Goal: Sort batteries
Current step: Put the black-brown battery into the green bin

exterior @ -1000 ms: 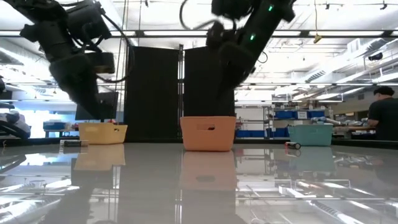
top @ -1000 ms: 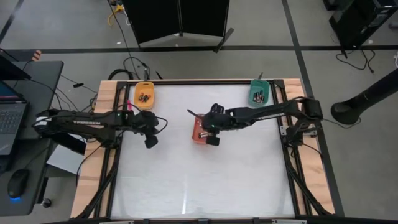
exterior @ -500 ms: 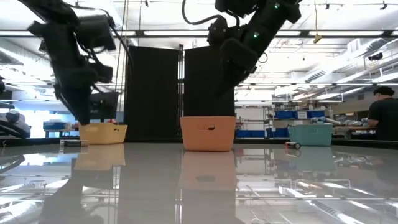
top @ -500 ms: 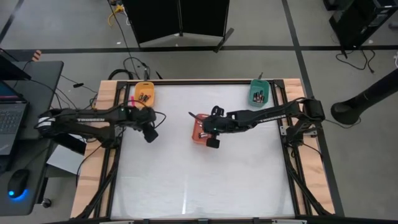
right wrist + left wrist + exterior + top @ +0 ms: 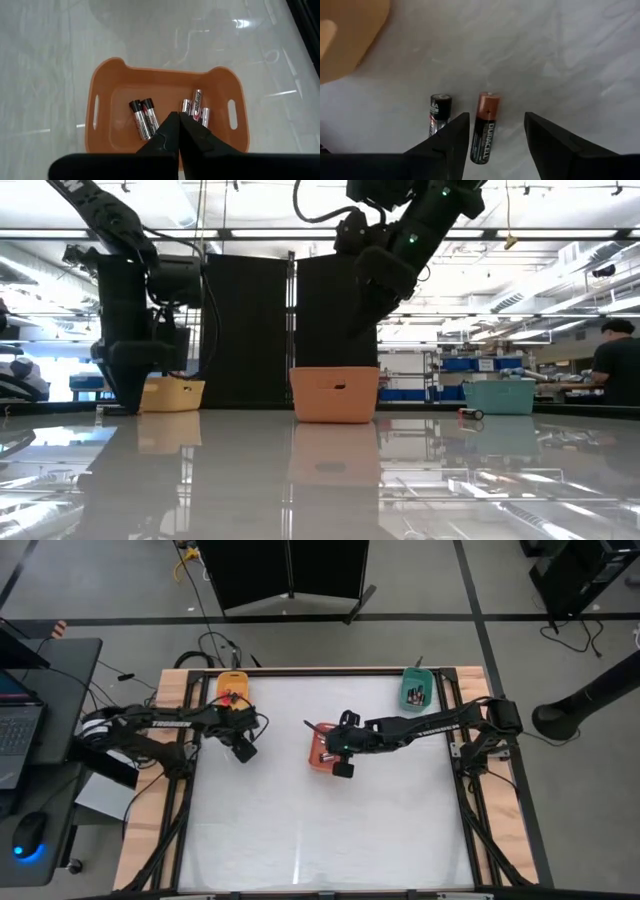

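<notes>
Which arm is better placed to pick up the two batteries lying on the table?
Left. The left gripper is open right above the batteries; the right gripper is shut over the red-orange tray.

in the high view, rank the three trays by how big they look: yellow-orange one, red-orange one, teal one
1. red-orange tray, though the right arm covers part of it
2 and 3. yellow-orange tray and teal tray: they look about alike in size, so I won't rank one above the other.

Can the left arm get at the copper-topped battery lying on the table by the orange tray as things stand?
Probably yes. The left end effector is open, and the copper-topped battery lies bare on the table between its fingers. Only a black battery lies close beside.
</notes>
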Tool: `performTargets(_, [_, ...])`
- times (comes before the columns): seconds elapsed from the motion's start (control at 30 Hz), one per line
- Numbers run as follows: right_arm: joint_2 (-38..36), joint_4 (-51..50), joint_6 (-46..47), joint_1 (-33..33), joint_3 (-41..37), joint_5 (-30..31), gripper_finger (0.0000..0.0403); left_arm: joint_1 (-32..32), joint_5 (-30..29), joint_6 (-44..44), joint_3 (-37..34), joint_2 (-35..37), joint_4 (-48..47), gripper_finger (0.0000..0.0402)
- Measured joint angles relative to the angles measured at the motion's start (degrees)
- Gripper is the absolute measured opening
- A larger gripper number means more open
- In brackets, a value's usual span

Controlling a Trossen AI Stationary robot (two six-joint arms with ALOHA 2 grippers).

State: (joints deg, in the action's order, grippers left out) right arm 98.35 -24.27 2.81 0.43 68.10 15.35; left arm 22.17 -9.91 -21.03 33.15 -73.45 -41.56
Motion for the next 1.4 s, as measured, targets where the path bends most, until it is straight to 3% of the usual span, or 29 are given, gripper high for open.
performTargets(0.3, [0.00, 0.01, -0.53, 0.60, 0.00, 0.00, 0.0008, 0.05, 2.16, 0.87, 0.26, -2.76, 0.15, 0.0185])
performTargets(0.57, [-1.44, -3.09, -0.50, 2.24, 0.00, 0.14, 0.0017, -1.12, 5.13, 4.20, 0.21, -2.85, 0.55, 0.0090])
performTargets(0.7, [-3.54, -6.06, 0.42, 3.64, 0.00, 3.33, 0.0007, -2.85, 5.05, 5.60, 1.37, -2.99, -0.29, 0.0044])
performTargets(0.93, [-7.70, -9.00, 3.09, 5.72, -0.93, 8.58, 0.0012, -7.12, 5.09, 7.45, 6.95, -3.09, 2.85, 0.0044])
performTargets(1.13, [-12.85, 3.31, 3.93, 5.84, -11.78, 8.74, 0.0006, -9.55, 6.94, 10.68, 9.42, -2.63, 20.42, 0.0044])
performTargets(1.4, [-16.72, 40.06, 3.75, 5.85, -27.56, 5.62, 0.0010, -10.00, 20.43, 12.84, 5.26, -2.85, 62.92, 0.0044])
